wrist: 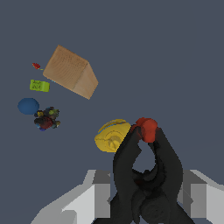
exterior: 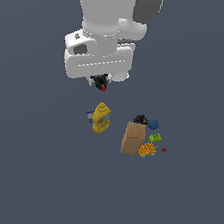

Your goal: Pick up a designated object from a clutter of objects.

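My gripper is shut on the designated object, a small black pronged clamp with a red tip, and holds it in the air above the yellow bottle. In the wrist view the black item fills the space between the grey fingers, its red tip pointing away, and the bottle lies below it. Most of the rest of the clutter lies to the exterior view's right of the bottle.
The clutter holds a tan cardboard box, blue ball, green piece, orange checkered piece, tiny red cube and a dark lump with red specks.
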### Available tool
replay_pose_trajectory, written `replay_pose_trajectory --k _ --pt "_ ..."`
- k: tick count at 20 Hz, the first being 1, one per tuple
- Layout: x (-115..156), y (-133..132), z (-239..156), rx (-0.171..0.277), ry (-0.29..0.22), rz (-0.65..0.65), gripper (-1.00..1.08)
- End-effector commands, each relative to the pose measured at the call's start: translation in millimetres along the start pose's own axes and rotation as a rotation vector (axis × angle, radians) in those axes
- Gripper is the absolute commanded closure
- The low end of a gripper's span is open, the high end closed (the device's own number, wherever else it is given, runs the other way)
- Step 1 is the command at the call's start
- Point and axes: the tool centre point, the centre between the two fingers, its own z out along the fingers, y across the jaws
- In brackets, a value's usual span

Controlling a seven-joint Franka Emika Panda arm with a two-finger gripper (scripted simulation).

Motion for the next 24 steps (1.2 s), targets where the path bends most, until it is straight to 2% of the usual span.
replay_pose_trajectory --k 1,13,24 --pt "-6 -13 -23 0.0 0.0 0.0 1.08" --pt "-23 -57 -103 0.001 0.001 0.0 1.08" --pt "-25 -65 -121 0.001 0.001 0.001 1.08"
